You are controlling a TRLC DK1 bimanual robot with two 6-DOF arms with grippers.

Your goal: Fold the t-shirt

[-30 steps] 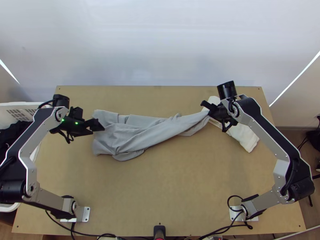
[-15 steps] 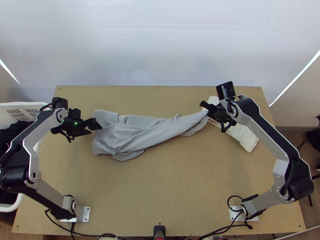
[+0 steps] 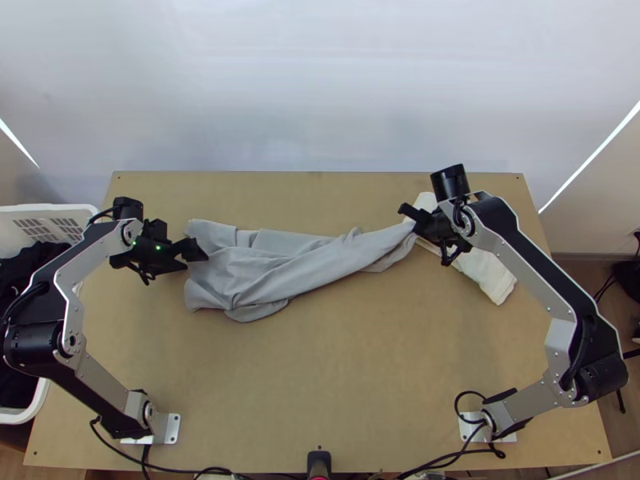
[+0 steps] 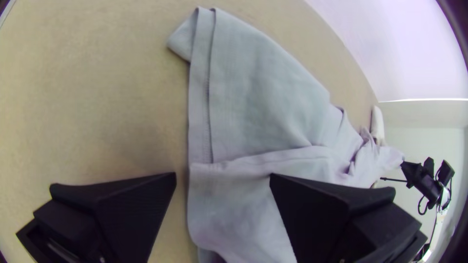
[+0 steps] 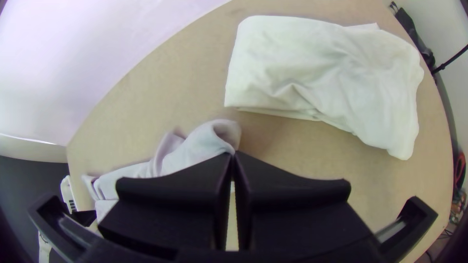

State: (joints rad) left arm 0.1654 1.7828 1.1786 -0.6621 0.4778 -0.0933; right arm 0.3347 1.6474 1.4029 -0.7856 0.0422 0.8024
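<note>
Grey and wrinkled, the shirt (image 3: 264, 276) is laid in a long strip on the far half of the surface (image 3: 360, 376). Its left end is wide, and its right end is thin. Loose folds are bunched along the middle.

The thin right end is held by the right pincer (image 3: 418, 224). In the right wrist view, the tips of that pincer (image 5: 233, 154) are pressed together on a curled bit of grey cloth.

By the shirt's left end, the left pincer (image 3: 189, 250) is held with its two fingers wide apart. In the left wrist view, one finger (image 4: 131, 199) is seen over the bare surface and the other (image 4: 317, 204) over the shirt. Whether the shirt is touched by it cannot be told. A line of stitches can be seen along the shirt's left edge, and a small corner is turned there.

At the far right, a white cloth (image 3: 484, 270) is laid in a folded pile, near the shirt's thin end. At the left, black cloth (image 3: 18, 276) is held in a white basket (image 3: 68, 212), just beside the surface.
</note>
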